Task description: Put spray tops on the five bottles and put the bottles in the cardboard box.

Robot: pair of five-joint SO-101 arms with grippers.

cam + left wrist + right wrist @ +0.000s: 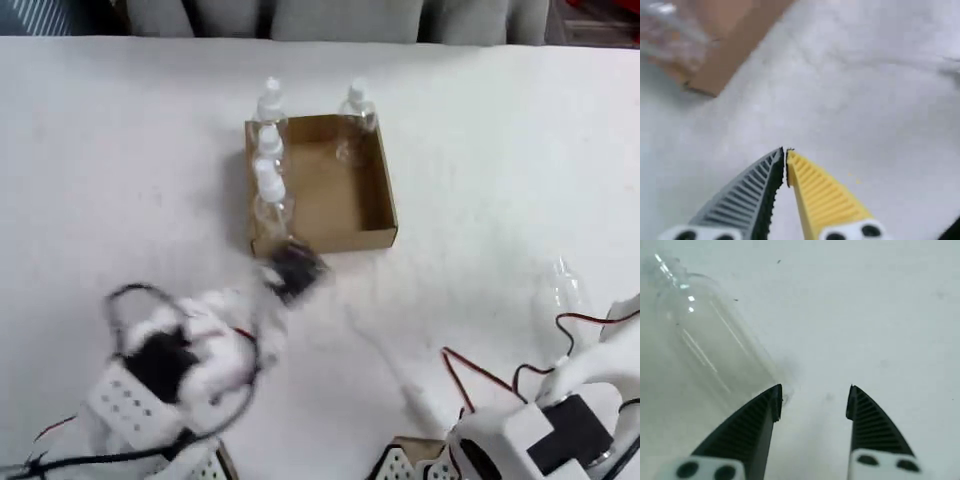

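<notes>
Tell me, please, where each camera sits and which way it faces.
High view: fixed above the table, looking down at the box with standing bottles; left arm and right arm at the near edge.
Left wrist view: on the left arm, facing past the shut left gripper to a box corner.
Right wrist view: on the right arm, facing past the open right gripper to a lying bottle.
Shared: high and left wrist show the box; high and right wrist, the lying bottle.
</notes>
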